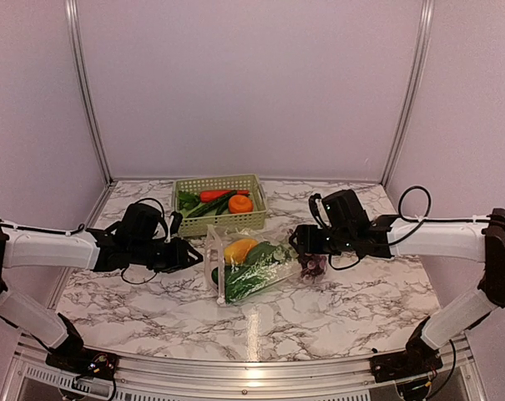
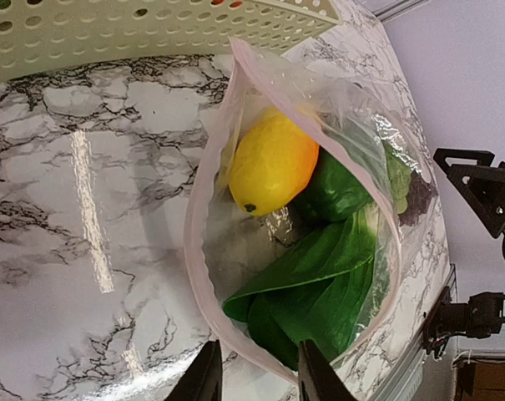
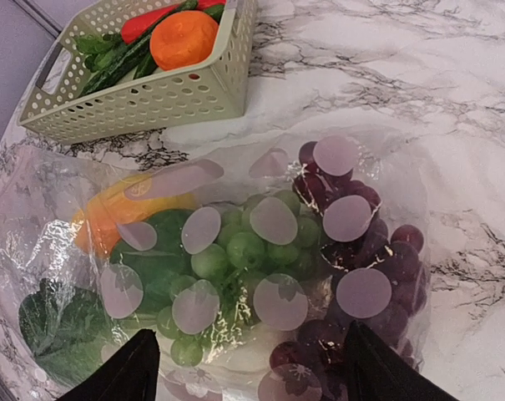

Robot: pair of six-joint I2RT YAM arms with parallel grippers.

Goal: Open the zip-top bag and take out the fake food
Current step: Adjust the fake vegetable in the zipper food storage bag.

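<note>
**Position.** The zip-top bag lies on its side at the centre of the marble table. The pale green basket stands just beside it at 12 o'clock. The bag's mouth is turned to 9 o'clock and its closed end to 3 o'clock.

**Bag state.** The zip strip is seen parted, and the mouth gapes in a wide loop. Opening is judged done, and removal is judged part-way.

**Contents, bag.** The fake food is listed from the mouth inward:
- a yellow-orange fruit nearest the mouth
- a dark green piece behind it
- leafy greens along the lower side
- green grapes and a purple grape bunch packed at the closed end

**Contents, basket.** An orange piece, a red piece and green pieces are seen.

**Jaws.** The left gripper is placed at the mouth, at 9 o'clock. The bag's rim lies just beyond its two fingers, and it is not yet nipped. The right gripper is spread wide, with one finger on each side of the grape end at 3 o'clock. No contact with the film can be confirmed.

**Handling.**
- The film is judged thin, limp, crinkly and slippery. It is expected to collapse and to slide on the polished top if pulled unanchored.
- The pieces are judged light, hard and smooth. The round ones are likely to roll or to squirt from the pads.
- The closed end should be pinned.
- The yellow-orange fruit should be taken first, across its narrow middle, since the mouth is blocked by it.
- The leafy greens are best pinched at an edge.
</note>
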